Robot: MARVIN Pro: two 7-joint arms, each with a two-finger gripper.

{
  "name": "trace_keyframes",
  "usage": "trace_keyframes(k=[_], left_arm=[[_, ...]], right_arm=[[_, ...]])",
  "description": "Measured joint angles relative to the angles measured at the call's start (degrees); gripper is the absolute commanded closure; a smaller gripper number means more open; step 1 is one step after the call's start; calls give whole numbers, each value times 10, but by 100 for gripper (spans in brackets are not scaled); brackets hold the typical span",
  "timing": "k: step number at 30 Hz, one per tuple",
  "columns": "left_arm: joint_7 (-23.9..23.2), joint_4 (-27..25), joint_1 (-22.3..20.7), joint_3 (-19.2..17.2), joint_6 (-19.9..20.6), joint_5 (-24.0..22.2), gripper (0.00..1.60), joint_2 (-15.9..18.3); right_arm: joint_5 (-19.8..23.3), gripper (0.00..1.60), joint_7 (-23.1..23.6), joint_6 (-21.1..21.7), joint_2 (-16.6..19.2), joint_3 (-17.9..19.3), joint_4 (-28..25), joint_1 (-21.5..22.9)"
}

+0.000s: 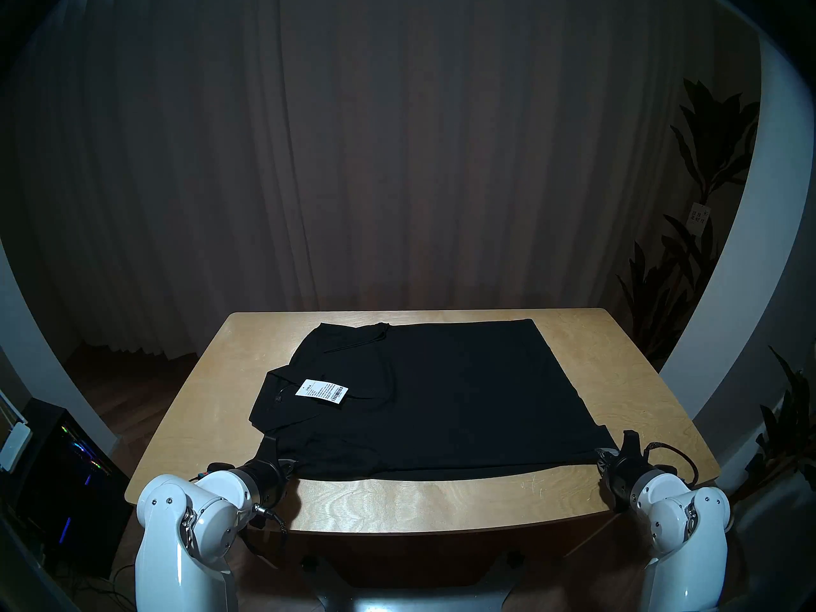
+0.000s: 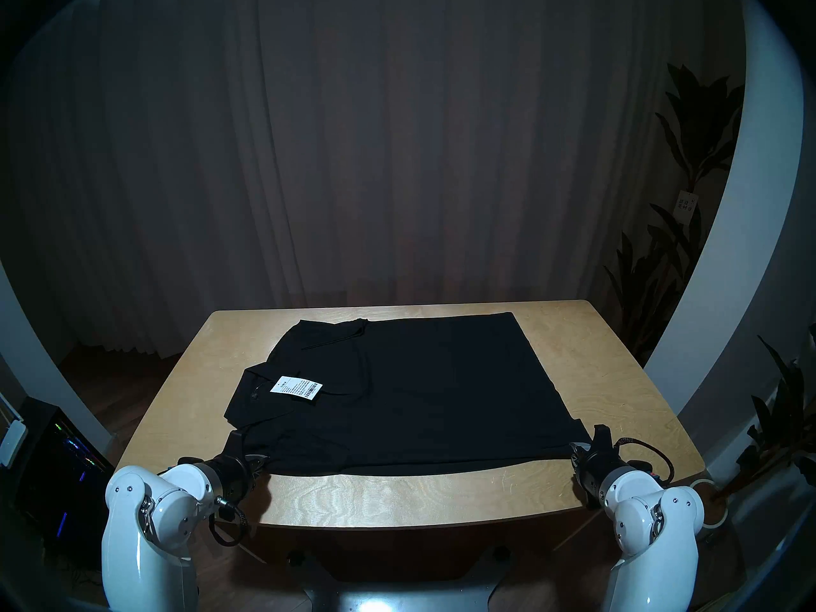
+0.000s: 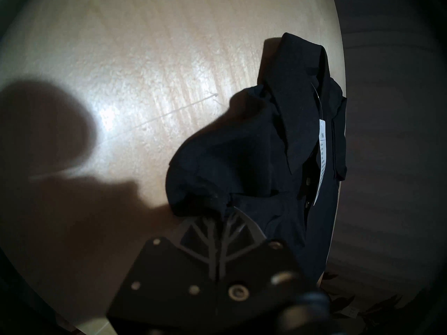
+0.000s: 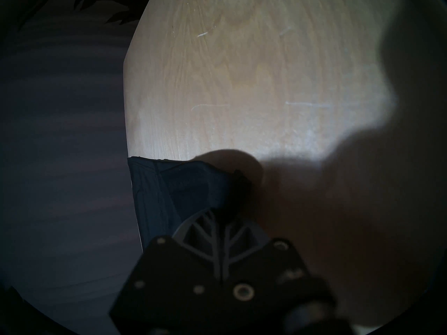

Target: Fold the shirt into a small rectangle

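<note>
The black shirt lies spread on the wooden table, collar to the left, with a white barcode tag near the collar. My left gripper is shut on the shirt's near-left edge; in the left wrist view its fingers pinch bunched fabric. My right gripper is shut on the near-right corner; in the right wrist view the fabric runs into the closed fingers.
The table's near edge lies just below both grippers. A computer tower stands on the floor at the left, plants at the right, a curtain behind. Bare wood shows in front of the shirt.
</note>
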Motion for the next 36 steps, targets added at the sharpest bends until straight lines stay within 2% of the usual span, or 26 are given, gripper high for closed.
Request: trace_keyframes(k=[14,27,31,36], left_arm=[[21,-3,-37,-3,10,-17,160,16],[53,-3,-109,-9,6,-29,160,46],[58,11,-131,-8,3,-26,160,54],[66,33,-158,-8,1,-19,160,64]], right_arm=[[22,160,14,33,38,10,14,53],[40,160,47,76,44,25,15,34],[35,160,51,72,49,9,30,43],[22,160,53,52,59,-33,37,72]])
